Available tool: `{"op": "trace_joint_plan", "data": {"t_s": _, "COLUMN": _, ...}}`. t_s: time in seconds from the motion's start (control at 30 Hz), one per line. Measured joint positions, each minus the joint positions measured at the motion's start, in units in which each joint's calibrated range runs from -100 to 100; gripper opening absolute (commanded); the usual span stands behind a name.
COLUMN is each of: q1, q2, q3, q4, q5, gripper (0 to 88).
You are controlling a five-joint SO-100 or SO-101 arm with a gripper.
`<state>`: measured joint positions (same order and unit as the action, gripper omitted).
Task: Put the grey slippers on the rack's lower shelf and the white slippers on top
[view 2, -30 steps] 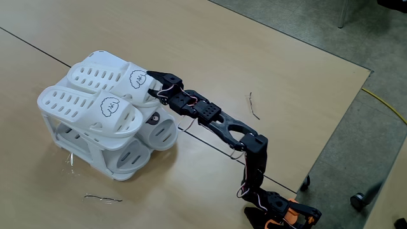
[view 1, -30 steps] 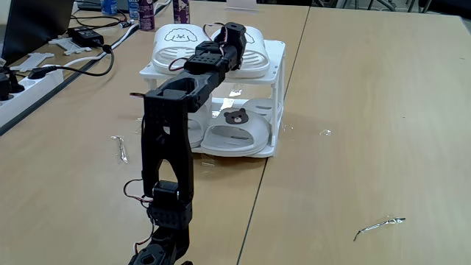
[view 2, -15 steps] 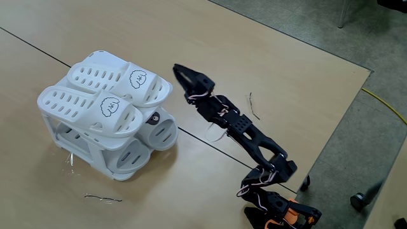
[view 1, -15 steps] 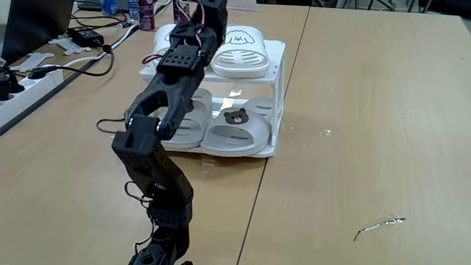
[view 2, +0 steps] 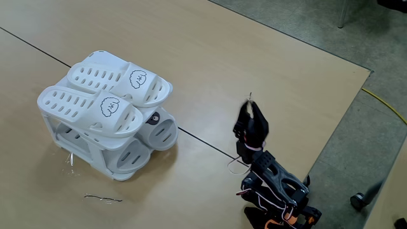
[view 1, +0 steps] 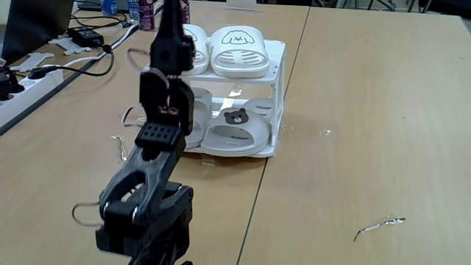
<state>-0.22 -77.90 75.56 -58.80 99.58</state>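
The white slippers [view 1: 237,50] [view 2: 102,108] lie side by side on the top [view 1: 274,50] of the rack [view 2: 48,109], dog faces on their straps. Below them the grey slippers [view 1: 237,129] [view 2: 163,131] sit on the lower shelf, and one bear face shows. My black arm [view 1: 163,110] is folded back over its base, well apart from the rack. It hides part of the left slipper on each tier in a fixed view. My gripper [view 2: 249,108] points upward with its jaws together and nothing in them.
A power strip [view 1: 22,79], cables and bottles [view 1: 143,11] crowd the far left of the table. Small scraps of wire [view 1: 379,224] [view 2: 102,198] lie on the wood. The table edge [view 2: 331,127] runs close behind the arm's base, with floor beyond.
The arm has pulled away from the top-tier slippers and folded back over its base, the gripper rising to point up. The slippers and rack have stayed put.
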Motion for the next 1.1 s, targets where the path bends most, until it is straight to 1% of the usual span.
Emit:
{"op": "trace_joint_plan", "data": {"t_s": 0.3, "q1": -0.22, "q2": -13.20, "q3": 17.25, "q4": -28.67, "q5": 0.00, "gripper": 0.6}}
{"op": "trace_joint_plan", "data": {"t_s": 0.4, "q1": -0.22, "q2": -19.63, "q3": 22.01, "q4": -34.85, "q5": 0.00, "gripper": 0.6}}
{"op": "trace_joint_plan", "data": {"t_s": 0.5, "q1": -2.17, "q2": -21.03, "q3": 23.54, "q4": -39.91, "q5": 0.00, "gripper": 0.6}}
{"op": "trace_joint_plan", "data": {"t_s": 0.6, "q1": -4.42, "q2": -21.03, "q3": 23.54, "q4": -40.60, "q5": 0.00, "gripper": 0.6}}
{"op": "trace_joint_plan", "data": {"t_s": 1.1, "q1": -4.57, "q2": -21.03, "q3": 23.54, "q4": -40.60, "q5": 0.00, "gripper": 0.6}}
